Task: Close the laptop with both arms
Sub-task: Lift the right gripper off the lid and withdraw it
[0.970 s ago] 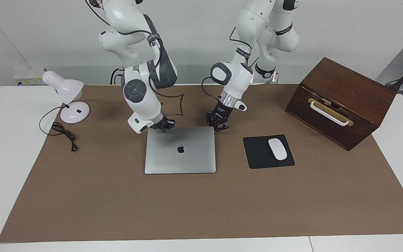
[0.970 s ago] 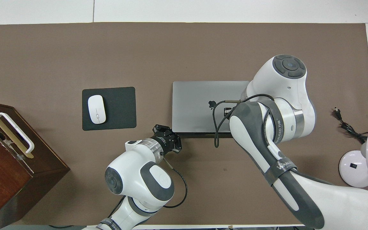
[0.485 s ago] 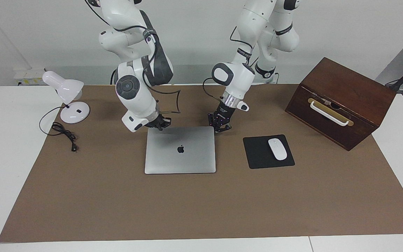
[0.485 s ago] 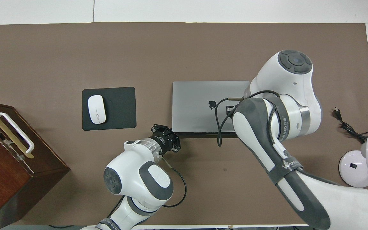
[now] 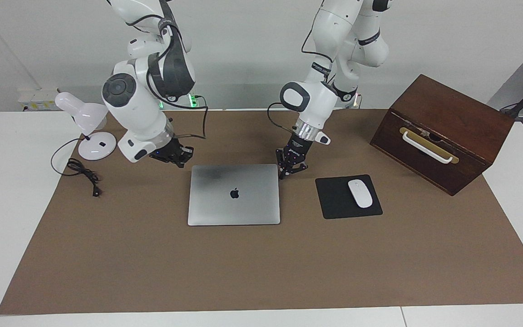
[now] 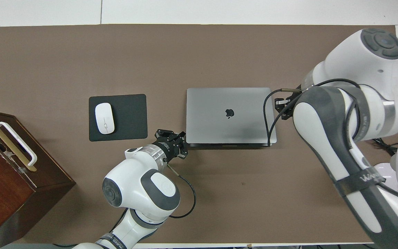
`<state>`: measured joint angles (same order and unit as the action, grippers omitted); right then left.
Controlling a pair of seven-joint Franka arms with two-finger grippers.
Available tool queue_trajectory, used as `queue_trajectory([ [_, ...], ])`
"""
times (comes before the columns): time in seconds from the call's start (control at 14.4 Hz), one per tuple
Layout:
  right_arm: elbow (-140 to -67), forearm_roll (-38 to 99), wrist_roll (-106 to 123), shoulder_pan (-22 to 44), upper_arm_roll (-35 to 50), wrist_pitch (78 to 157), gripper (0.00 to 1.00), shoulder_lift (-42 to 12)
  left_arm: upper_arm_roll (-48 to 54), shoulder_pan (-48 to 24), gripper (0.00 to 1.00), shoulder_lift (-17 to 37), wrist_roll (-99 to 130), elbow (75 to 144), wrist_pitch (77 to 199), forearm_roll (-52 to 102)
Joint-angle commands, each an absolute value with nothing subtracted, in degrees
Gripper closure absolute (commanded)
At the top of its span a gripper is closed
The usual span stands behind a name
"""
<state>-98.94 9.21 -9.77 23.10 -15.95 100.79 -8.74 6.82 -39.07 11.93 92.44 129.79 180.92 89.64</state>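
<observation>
— Well, is the laptop lying shut, mid-mat, beside the mouse pad?
— Yes. The left gripper is hovering by its corner and could scrape it; the right gripper is hanging clear. Fingers: can't tell.

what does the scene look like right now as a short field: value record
laptop: lid down flat, logo up, on the brown mat
left gripper: low at the laptop's corner nearest the robots, toward the left arm's end
right gripper: off the laptop, over the mat toward the right arm's end
mouse: on the black mouse pad, beside the laptop
wooden box: at the left arm's end
desk lamp: at the right arm's end
task state: laptop looks closed
</observation>
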Motion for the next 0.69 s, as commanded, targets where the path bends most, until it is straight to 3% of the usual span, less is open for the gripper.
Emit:
queue_trajectory([
  [0.0, -96.95, 6.25, -6.25, 17.51, -12.14, 98.01, 1.00, -5.90, 7.21, -37.89, 1.00, 10.11, 92.73, 131.48, 180.62, 90.62],
  [0.62, -93.88, -1.23, 2.89, 1.78, -1.34, 94.32, 1.00, 0.70, 7.03, -27.61, 1.00, 9.58, 88.60, 129.21, 175.34, 89.83],
])
